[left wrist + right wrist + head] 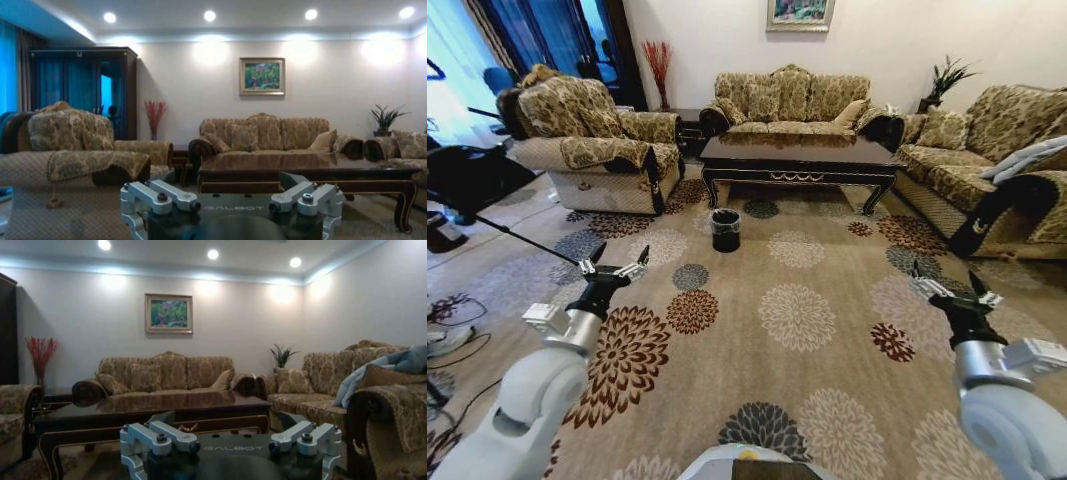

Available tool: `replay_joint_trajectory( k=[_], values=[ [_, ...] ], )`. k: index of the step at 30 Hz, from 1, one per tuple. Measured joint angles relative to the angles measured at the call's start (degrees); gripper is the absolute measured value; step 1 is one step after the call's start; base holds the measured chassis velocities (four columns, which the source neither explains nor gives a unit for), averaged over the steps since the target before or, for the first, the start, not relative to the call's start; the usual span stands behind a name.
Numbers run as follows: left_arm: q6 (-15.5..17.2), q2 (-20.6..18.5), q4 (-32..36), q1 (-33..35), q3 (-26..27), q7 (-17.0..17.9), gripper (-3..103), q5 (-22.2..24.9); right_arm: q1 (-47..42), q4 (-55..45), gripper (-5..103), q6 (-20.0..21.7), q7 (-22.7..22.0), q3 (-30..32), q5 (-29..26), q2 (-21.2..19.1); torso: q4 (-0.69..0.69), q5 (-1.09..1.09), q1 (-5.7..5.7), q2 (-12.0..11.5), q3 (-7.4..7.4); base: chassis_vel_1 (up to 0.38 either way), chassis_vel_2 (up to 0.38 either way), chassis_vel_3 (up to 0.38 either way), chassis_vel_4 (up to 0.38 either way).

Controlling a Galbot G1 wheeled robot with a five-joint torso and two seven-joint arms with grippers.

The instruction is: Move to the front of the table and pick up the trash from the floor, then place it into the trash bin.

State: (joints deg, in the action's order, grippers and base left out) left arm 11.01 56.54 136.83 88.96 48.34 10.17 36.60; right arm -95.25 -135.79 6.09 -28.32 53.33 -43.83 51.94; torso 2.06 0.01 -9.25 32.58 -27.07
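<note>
Glossy dark wood marks your coffee table (799,158), gold ornament on its front rail, standing ahead between the sofas. Just before its left end, your small black bag-lined trash bin (725,229) stands upright on the floral carpet (797,310). Left claw (614,262) and right claw (949,284) both hover spread apart, holding nothing.

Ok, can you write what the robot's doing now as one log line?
phase: facing table from afar | bin before table | left gripper open, raised | right gripper open, raised
</note>
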Motion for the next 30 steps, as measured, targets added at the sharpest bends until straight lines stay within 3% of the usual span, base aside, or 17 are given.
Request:
replay_joint_trajectory(
  k=[5, 13, 30],
  values=[
    [0.0, -0.1, 0.4, 0.2, 1.9, 0.0, 100, 1.2, 1.4, 1.5, 100, -1.2, 1.2, 0.1, -1.1, -0.9, -0.01, 0.00, -0.48, 1.3, -0.76, 0.000, 0.000, 0.000, 0.000],
    [0.2, 0.2, 1.2, 0.7, 3.9, 0.0, 100, 2.5, 4.0, 3.1, 100, -6.7, 9.4, -1.2, -0.7, -2.5, 0.00, -0.01, -1.27, 3.3, -1.96, 0.000, 0.000, 0.000, 0.000],
    [0.2, 0.4, 1.4, 1.2, 5.7, -0.1, 100, 3.0, 5.9, 4.7, 100, -10.1, 13.2, -2.4, -2.9, -4.9, -0.02, -0.01, -2.97, 7.3, -4.31, 0.000, 0.000, 0.000, 0.000]
  ],
)
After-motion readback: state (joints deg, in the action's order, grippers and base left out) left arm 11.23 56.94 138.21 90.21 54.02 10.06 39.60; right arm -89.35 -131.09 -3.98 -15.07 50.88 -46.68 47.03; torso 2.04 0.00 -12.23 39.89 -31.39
